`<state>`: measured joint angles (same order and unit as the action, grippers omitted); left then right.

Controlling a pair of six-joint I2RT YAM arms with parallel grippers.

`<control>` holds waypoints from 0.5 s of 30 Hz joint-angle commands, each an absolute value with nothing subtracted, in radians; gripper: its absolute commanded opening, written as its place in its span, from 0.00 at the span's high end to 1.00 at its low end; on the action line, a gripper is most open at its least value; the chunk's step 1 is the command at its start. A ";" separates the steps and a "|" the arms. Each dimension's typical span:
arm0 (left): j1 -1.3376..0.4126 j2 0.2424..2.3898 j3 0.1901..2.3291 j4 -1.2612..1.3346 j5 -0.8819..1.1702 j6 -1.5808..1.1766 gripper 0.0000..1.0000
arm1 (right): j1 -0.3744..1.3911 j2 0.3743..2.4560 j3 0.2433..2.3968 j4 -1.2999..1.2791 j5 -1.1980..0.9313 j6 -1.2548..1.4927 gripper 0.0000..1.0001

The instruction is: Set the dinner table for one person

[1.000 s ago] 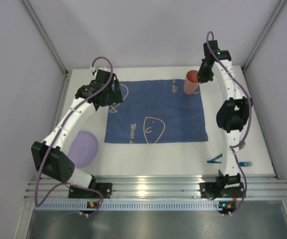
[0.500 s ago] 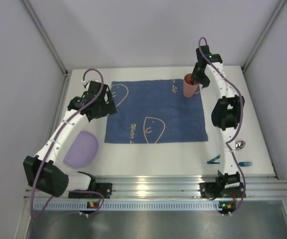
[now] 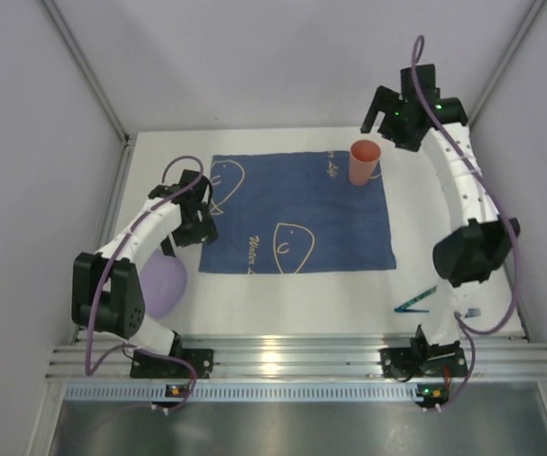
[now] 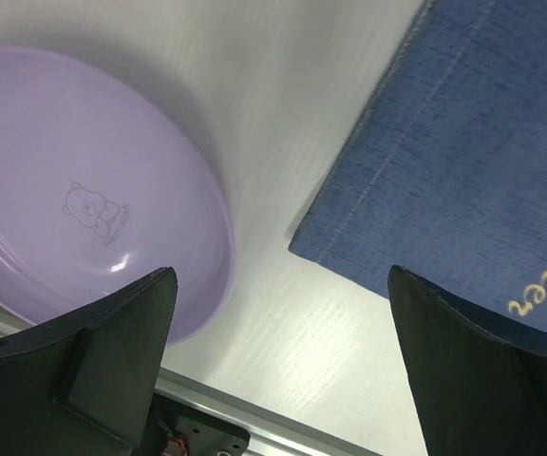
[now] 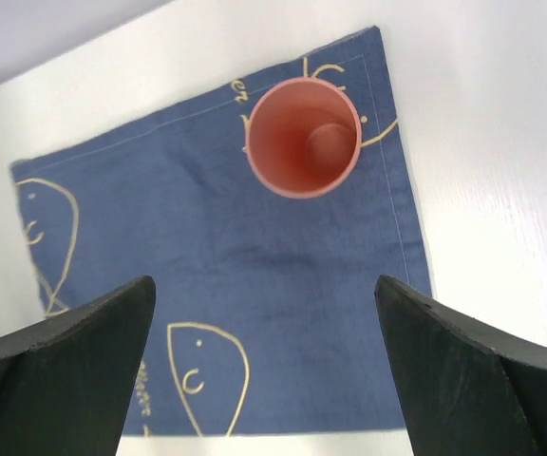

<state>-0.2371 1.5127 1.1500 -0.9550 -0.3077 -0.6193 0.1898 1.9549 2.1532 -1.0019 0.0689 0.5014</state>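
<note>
The white table (image 3: 283,294) carries everything, its ribbed rail (image 3: 292,359) along the near edge. Near left lies the purple plate (image 4: 74,190), close to the blue cloth (image 3: 297,214) but not on it; near right, a thin teal item (image 3: 414,302) (too small to name). We judge the plate the main risk: its low rim sits flat on the table, so closing jaws may slip off it or shove it toward the rail. The left jaws stand wide apart over the plate's edge and the cloth's corner, holding nothing. Farthest, the pink cup (image 3: 364,163) stands upright on the cloth; the right jaws, wide apart above it, hold nothing.
</note>
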 commanded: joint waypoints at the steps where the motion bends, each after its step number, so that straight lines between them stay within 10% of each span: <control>1: -0.199 1.546 1.123 -0.960 -0.327 -0.653 0.02 | 0.196 1.731 2.002 -0.928 0.052 0.500 0.00; 9: -0.152 1.611 1.032 -0.862 -0.334 -0.660 0.07 | 0.183 1.444 1.611 -0.920 0.052 0.514 0.00; 15: -0.117 1.635 0.965 -0.740 -0.302 -0.641 0.29 | 0.183 1.416 1.555 -0.917 0.006 0.548 0.00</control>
<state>-0.1383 1.6245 0.9905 -0.8421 -0.3096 -0.6468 0.1867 1.4349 1.5425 -0.9440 0.0322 0.5209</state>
